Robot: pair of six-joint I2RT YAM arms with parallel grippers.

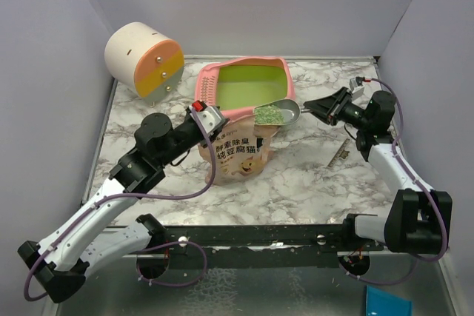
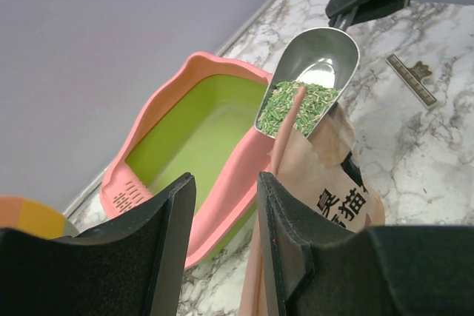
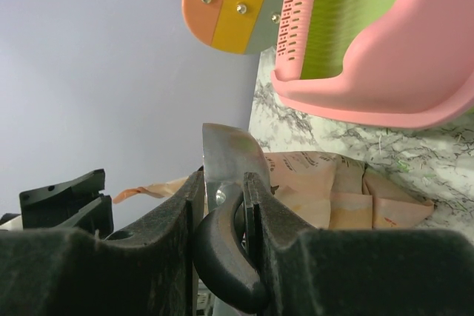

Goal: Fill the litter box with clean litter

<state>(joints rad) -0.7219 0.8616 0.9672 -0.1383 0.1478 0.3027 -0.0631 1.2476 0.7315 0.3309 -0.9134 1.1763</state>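
The pink litter box [image 1: 209, 79] with its lime-green basin lies at the back of the table, and no granules show in the basin [image 2: 194, 129]. A metal scoop [image 1: 285, 112] hovers level over the top of the cat-print pouch. It carries a heap of clean litter [image 1: 267, 115], green-grey pellets [image 2: 295, 106]. My right gripper [image 1: 324, 106] is shut on the scoop's black handle [image 3: 222, 257]. My left gripper [image 2: 226, 179] is open beside the top of the beige cat-print pouch [image 1: 237, 155]. The pouch's edge lies against its right finger [image 2: 285, 220].
A cream-and-orange cylinder [image 1: 144, 59] lies at the back left corner. A small metal clip [image 1: 339, 155] rests on the marble table [image 1: 311, 183] right of the pouch. Grey walls close in the back and both sides.
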